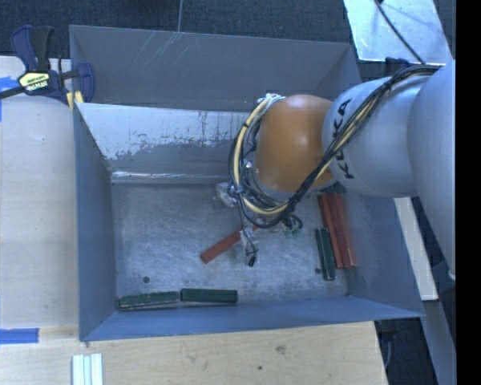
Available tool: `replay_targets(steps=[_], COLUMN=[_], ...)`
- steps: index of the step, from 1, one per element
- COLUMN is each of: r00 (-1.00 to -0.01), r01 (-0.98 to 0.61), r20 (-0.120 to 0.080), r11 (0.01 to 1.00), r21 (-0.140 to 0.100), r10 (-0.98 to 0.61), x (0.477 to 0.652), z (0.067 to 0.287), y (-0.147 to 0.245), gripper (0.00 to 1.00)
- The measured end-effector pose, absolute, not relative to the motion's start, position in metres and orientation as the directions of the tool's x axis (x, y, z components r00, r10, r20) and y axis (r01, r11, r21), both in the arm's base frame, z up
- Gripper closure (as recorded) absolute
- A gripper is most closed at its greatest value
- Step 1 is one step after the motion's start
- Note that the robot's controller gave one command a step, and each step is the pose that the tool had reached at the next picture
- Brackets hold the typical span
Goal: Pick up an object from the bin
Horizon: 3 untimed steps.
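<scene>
Two dark green sticks (208,297) lie end to end along the front wall of the bin (92,215); a red-brown stick (220,249) lies tilted mid-floor; the gripper (250,252) is just beside its right end, open or closed I cannot tell; a red bar (337,229) and a dark bar (325,255) lie rightmost.

Black lettering "KUKA" on the grey arm (389,143), partly crossed by cables (361,109)
</scene>
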<state>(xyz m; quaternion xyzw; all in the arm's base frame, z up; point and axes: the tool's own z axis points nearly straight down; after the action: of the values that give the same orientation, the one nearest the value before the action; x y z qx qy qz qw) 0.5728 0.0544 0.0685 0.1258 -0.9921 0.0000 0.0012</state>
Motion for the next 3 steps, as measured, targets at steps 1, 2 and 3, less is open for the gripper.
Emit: replay_targets(steps=[1, 2, 3], r00=[-0.969, -0.969, -0.970], r01=[-0.246, -0.245, -0.242], r20=[0.000, -0.009, -0.012], r11=[0.969, 0.969, 0.970], r21=[0.000, 0.000, -0.002], r10=[-0.246, -0.245, -0.242], x=[0.574, 0.576, 0.579], z=[0.070, 0.071, 0.159], y=[0.054, 0.054, 0.054], gripper=[0.00, 1.00, 1.00])
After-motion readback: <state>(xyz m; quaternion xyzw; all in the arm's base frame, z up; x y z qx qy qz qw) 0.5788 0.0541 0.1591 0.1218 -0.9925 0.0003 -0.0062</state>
